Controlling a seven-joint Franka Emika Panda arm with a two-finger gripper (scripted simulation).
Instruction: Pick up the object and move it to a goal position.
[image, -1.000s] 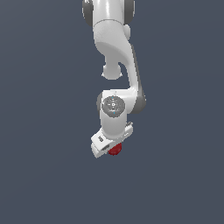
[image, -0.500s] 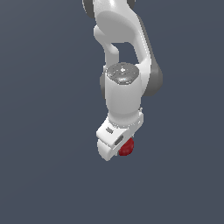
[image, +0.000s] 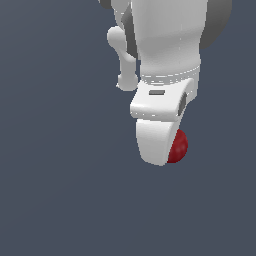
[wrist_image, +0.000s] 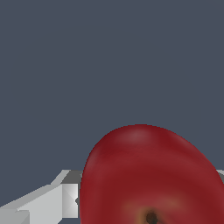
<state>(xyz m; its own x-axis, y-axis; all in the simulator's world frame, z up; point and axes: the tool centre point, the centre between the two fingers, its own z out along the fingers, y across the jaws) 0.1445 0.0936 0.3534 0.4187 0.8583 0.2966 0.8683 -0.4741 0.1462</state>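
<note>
Object: small dark-red roundish ball, sitting right at the tip of the fingers, tucked against the white finger that faces the exterior camera. That finger covers part of it, so only one side of the ball shows there. In the wrist view the object fills the near field, glossy red, with a dark stem-like dimple low on it, and a pale finger runs alongside it. It looks like an apple-type model.

Finger state: clamped on the object, as far as I can judge. The ball sits between the fingers with nothing under it. The second finger is hidden behind the first in the exterior view, so I can't confirm contact on both sides directly.

No worktop surface is distinguishable in either view, only flat grey-blue background. I can't tell the height above anything.

Arm: wrist and forearm stand above the fingers, with the hand pointing down.

Step in hand: my read is transport. The grasp is done and the object is being carried.

No goal marker is visible in either view, so I can't say how far along the move is.

Next move calls for:
- keeping the squeeze constant, since a round, smooth shape can roll out of a two-finger pinch
- smooth translation with no jerks or fast wrist rotation
- release or hold only once at the goal pose
</note>
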